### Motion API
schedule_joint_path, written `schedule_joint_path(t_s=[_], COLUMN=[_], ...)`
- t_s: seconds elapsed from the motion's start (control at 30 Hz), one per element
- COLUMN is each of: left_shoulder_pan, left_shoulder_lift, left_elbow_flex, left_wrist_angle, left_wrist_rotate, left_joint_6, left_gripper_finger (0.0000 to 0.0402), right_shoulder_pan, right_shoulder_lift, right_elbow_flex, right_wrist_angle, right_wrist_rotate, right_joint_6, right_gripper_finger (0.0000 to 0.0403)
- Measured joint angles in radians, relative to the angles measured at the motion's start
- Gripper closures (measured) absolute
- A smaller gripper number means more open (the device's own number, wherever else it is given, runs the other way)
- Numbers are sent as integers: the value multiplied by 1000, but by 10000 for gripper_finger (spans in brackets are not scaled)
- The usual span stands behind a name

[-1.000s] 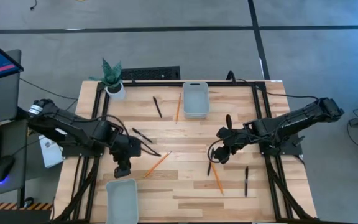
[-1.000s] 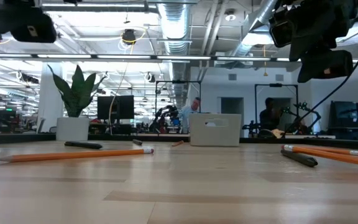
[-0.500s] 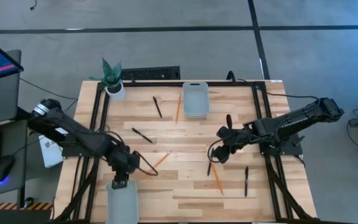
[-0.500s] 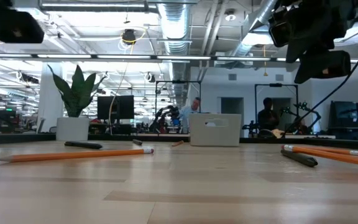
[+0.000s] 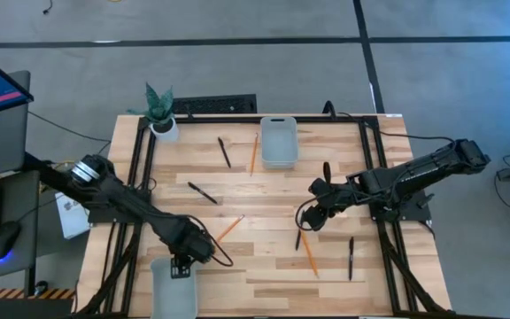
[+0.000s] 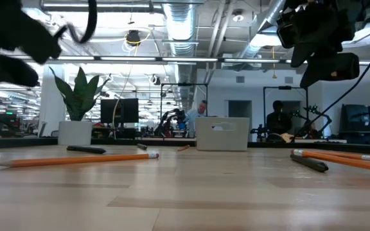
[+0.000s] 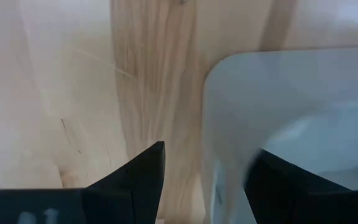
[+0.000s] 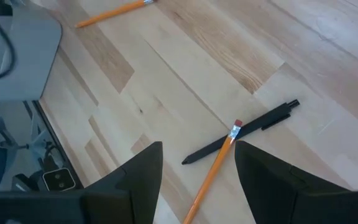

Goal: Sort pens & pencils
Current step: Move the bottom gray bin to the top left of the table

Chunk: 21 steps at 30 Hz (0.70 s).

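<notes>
A wooden table (image 5: 264, 266) seen from above, with two dark robot arms reaching in from either side. The left gripper (image 5: 181, 265) hangs over the rim of a pale bin (image 5: 172, 292) at the table's near-left edge; its jaws are spread and hold nothing. The right gripper (image 5: 305, 218) hovers right of the table's middle, jaws likewise spread and empty, above a pen (image 8: 241, 132) and a pencil (image 8: 212, 173) that lie crossed and touching.

More pencils: one (image 5: 228, 229) near the middle, just beside the left arm, and one (image 5: 254, 153) by the far edge, beside a second pale bin (image 5: 278, 142). More pens: one (image 5: 224, 151) near the far edge, one (image 5: 202, 192) left of centre, one (image 5: 351, 259) toward the near-right edge. A potted plant (image 5: 159, 111) stands at the far-left corner.
</notes>
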Motion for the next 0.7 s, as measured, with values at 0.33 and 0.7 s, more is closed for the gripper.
schedule_joint_path(t_s=[0.33, 0.7], left_shoulder_pan=[10, 32], left_shoulder_lift=[23, 23], left_elbow_flex=[0, 0], left_wrist_angle=[29, 47], left_wrist_rotate=[5, -2], left_joint_6=[-11, -24], left_gripper_finger=[214, 284], right_shoulder_pan=[0, 0], right_shoulder_lift=[0, 0], right_elbow_flex=[0, 0], right_wrist_angle=[-11, -9], right_wrist_rotate=[0, 0], right_joint_6=[-64, -77], right_gripper_finger=[181, 181])
